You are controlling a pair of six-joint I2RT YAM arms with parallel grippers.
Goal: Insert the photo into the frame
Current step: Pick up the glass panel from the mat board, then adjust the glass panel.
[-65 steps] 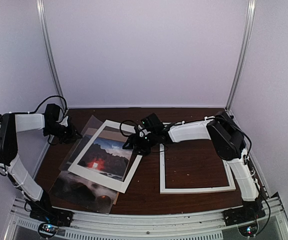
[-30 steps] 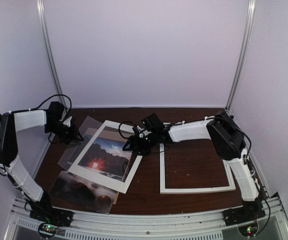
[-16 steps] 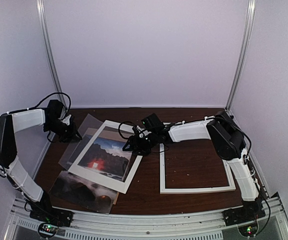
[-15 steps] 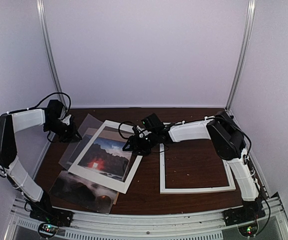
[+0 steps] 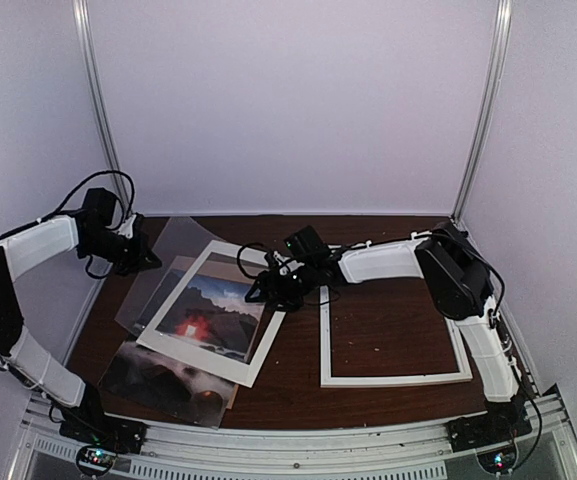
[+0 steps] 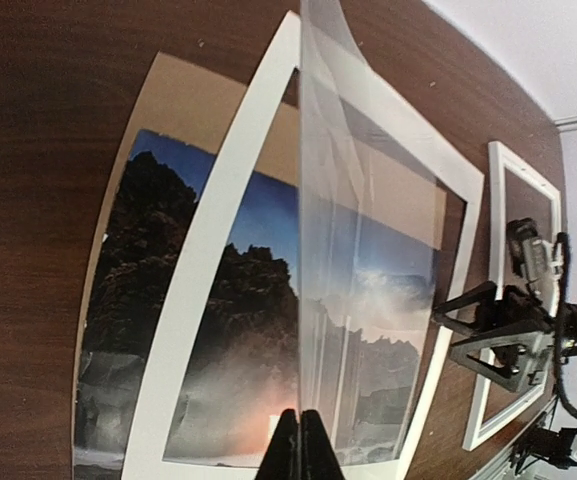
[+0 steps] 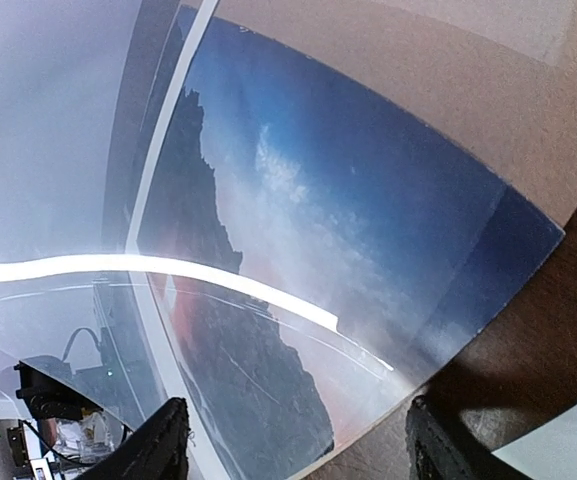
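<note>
Table (image 5: 298, 395): dark brown wood, beneath both grippers, carrying all items listed.
Frame (image 5: 396, 378): thin white rectangle, flat on the table to the right of the right gripper (image 5: 263, 290), its far left corner near that gripper; well apart from the left gripper (image 6: 298, 440). Nothing but brown surface seen inside it.
Mat (image 5: 196, 355): white card with a rectangular window, flat and skewed, between the two grippers; far right corner directly below the right gripper.
Photo (image 5: 213, 305): not in the frame. Lies under the mat, to the left of and below the right gripper; red glow and blue sky seen through the window, dark lower part sticking out past the mat's near edge.
Backing board (image 6: 203, 95): plain brown, under the photo, a strip exposed beyond the photo's sky edge.
Clear sheet (image 5: 168, 255): transparent, glossy, one edge raised off the stack at the left gripper, the rest curving down over mat and photo toward the right gripper.
Right gripper: fingers (image 7: 168, 445) spread wide, nothing between them, low over the photo's corner region; contact with it cannot be told.
Left gripper: fingers pressed together, pinching the raised edge of the clear sheet.
</note>
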